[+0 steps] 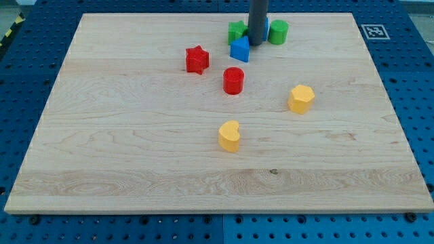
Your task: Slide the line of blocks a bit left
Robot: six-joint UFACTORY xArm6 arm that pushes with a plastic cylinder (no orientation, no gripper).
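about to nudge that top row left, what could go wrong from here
My tip sits inside the row, between the green star-like block and the green cylinder, so a leftward push may leave the cylinder behind. The blue block could slip off at an angle towards the red star.

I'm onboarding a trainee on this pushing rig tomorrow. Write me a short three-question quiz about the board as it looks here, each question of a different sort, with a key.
1. True or false: the red star lies to the view's right of the red cylinder.
2. Multiple choice: my tip is closest to which block? A) the yellow block nearest the view's bottom; B) the blue block; C) the yellow block at the view's right.
3. Fill in: the two blocks flanking the rod at the view's top, the left one and the right one, are both ____.

Key
1. False: the star is to the left.
2. B
3. green
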